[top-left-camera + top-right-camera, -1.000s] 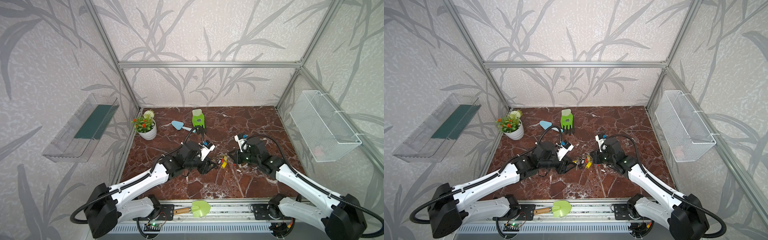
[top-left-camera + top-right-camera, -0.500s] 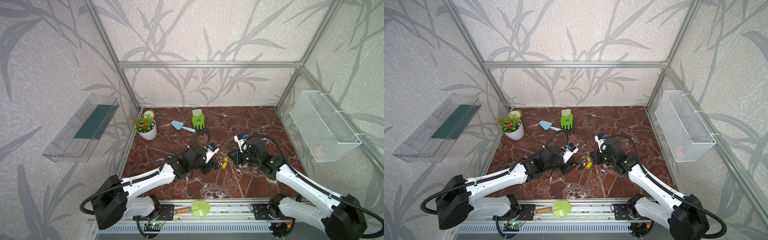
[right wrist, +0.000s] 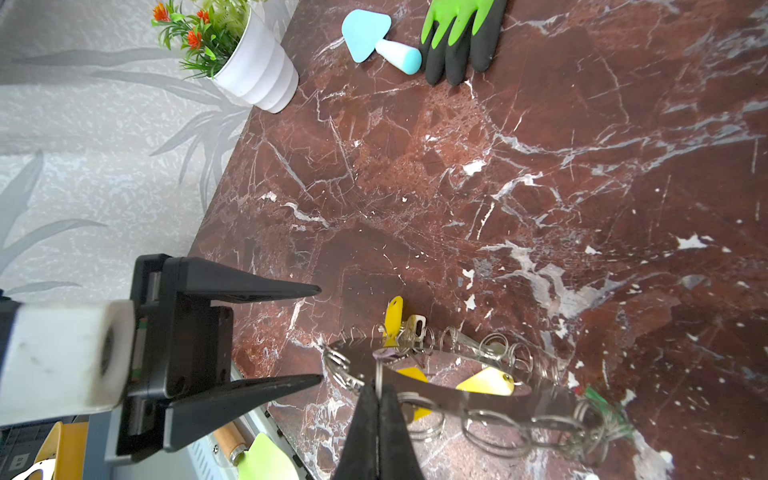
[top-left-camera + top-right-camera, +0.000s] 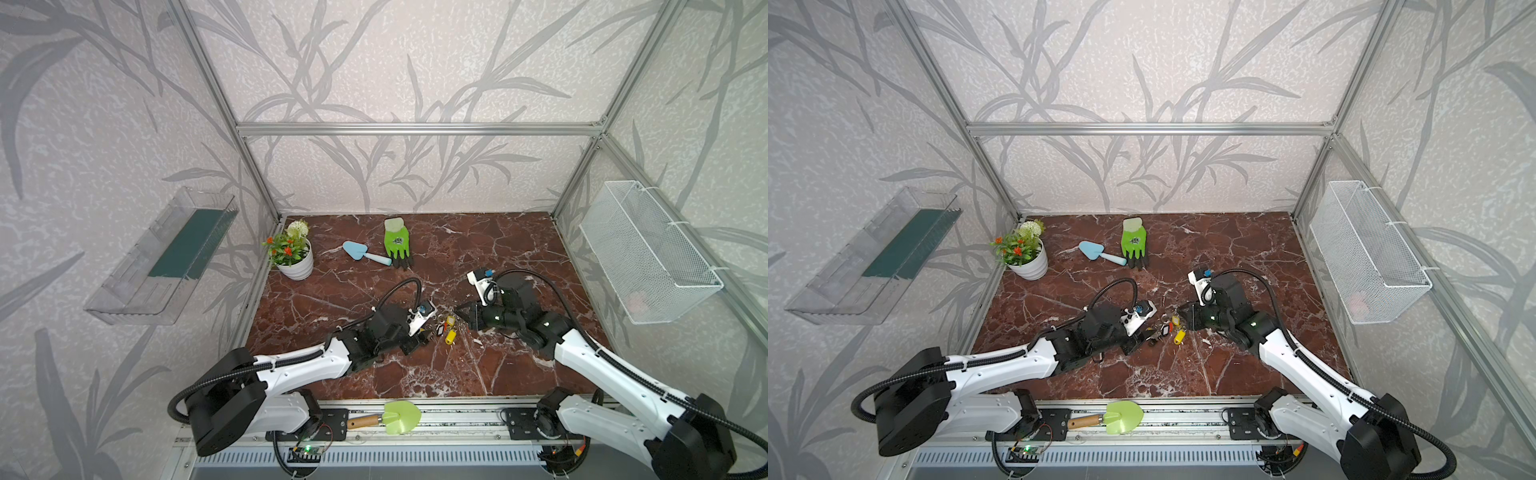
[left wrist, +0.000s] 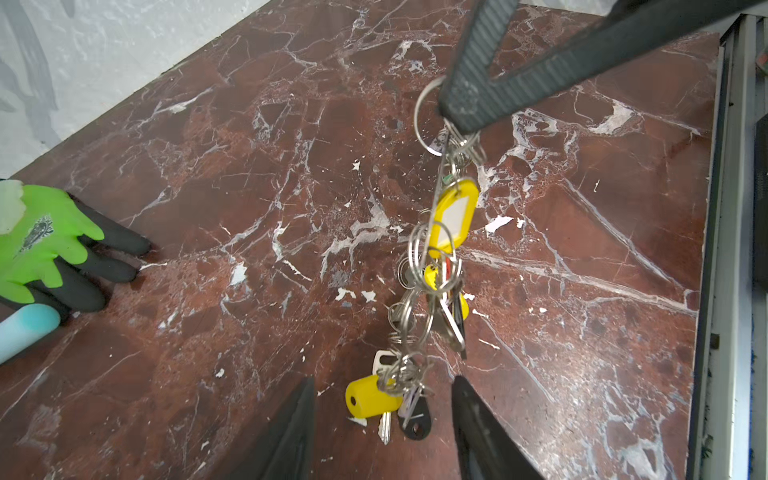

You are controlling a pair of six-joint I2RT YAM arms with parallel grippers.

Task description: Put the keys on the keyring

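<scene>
A white flower pot [image 4: 296, 266] stands at the far left corner of the red marble bench [image 4: 498, 249]. Near it lies a light-blue trowel [image 4: 361, 252], its handle touching a green-and-black glove [image 4: 397, 245]. A green spade [image 4: 401, 417] lies on the front rail. 1 wire basket [image 4: 648, 257] hangs on the right wall.

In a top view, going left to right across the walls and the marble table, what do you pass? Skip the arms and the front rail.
Clear wall shelf → potted plant → blue trowel → green glove → keys → wire basket.
</scene>
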